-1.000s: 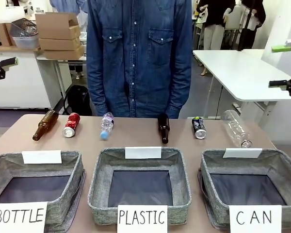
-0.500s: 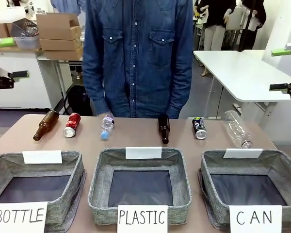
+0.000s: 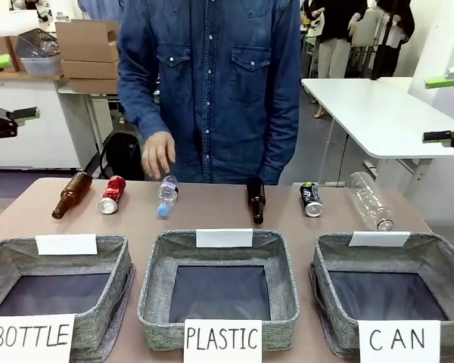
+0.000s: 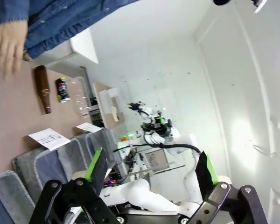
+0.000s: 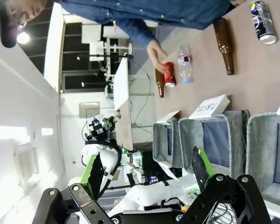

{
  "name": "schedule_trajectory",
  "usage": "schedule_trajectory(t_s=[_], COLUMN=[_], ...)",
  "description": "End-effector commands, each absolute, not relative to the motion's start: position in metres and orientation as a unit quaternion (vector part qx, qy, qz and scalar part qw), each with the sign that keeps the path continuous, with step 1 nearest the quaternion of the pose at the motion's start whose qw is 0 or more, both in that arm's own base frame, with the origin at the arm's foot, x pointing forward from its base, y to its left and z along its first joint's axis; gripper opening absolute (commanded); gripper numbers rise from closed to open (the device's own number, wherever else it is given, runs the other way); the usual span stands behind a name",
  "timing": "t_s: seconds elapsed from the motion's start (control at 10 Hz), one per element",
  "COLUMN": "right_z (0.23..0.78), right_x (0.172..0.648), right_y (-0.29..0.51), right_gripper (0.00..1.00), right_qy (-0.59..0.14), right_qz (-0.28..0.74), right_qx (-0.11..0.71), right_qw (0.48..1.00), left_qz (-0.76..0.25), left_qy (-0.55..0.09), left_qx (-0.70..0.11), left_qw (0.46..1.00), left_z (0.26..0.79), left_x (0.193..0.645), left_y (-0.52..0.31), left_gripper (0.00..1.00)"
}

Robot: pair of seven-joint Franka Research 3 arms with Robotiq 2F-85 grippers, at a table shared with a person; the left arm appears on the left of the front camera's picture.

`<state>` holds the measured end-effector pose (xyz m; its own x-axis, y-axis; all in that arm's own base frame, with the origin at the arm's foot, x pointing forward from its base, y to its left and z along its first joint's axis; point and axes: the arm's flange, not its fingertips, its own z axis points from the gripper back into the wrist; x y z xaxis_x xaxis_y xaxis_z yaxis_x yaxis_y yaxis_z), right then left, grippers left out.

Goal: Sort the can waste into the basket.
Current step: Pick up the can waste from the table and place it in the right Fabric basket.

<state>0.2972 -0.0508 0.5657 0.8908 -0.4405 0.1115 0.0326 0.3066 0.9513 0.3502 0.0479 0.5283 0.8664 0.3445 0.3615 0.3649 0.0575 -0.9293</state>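
The red can (image 3: 112, 194) lies at the far left of the table between a brown bottle and a small clear bottle. Farther right lies the black can (image 3: 311, 199). The grey basket signed "CAN" (image 3: 327, 299) stands at the front right with nothing in it. My left gripper (image 3: 6, 89) hangs open in the air off the table's left side, and my right gripper (image 3: 442, 108) hangs open off the right side. The right wrist view shows my right gripper (image 5: 145, 171) open, the red can (image 5: 169, 74) and the black can (image 5: 263, 22). In the left wrist view my left gripper (image 4: 149, 168) is open, far from the black can (image 4: 61, 89).
A person in a denim shirt stands at the far side, one hand (image 3: 157, 155) just above the small clear bottle (image 3: 166, 195). Two brown bottles (image 3: 69, 194) (image 3: 255, 200) and a large clear bottle (image 3: 368, 200) lie in the row. Baskets signed "BOTTLE" (image 3: 113, 291) and "PLASTIC" (image 3: 153, 299) stand in front.
The person's hand has come up near the small clear bottle. My left gripper has shifted slightly at the picture's left edge. The cans have not moved.
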Motion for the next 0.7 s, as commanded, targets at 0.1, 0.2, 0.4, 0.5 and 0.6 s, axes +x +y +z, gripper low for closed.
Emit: schedule_trajectory(t_s=[0.1,0.2,0.4,0.5,0.6], right_z=[0.569,0.569,0.569,0.569,0.569], right_x=[0.301,0.301,0.301,0.301,0.301], right_y=[-0.049,-0.049,-0.049,-0.049,-0.049], right_gripper=[1.0,1.0,1.0,1.0,1.0], right_qy=[-0.186,-0.186,-0.186,-0.186,-0.186], right_qz=[-0.14,-0.14,-0.14,-0.14,-0.14], right_qx=[0.578,0.578,0.578,0.578,0.578], right_qw=[0.782,0.782,0.782,0.782,0.782], left_qz=[-0.004,-0.026,-0.023,0.016,0.022], left_qy=[-0.142,-0.13,-0.162,-0.195,-0.198], left_qx=[-0.629,-0.653,-0.665,-0.65,-0.652], left_qw=[0.764,0.745,0.729,0.734,0.732], left_z=[0.51,0.517,0.545,0.55,0.547], left_x=[0.405,0.4,0.361,0.34,0.326], left_y=[0.037,0.048,0.098,0.12,0.129], left_gripper=[1.0,1.0,1.0,1.0,1.0])
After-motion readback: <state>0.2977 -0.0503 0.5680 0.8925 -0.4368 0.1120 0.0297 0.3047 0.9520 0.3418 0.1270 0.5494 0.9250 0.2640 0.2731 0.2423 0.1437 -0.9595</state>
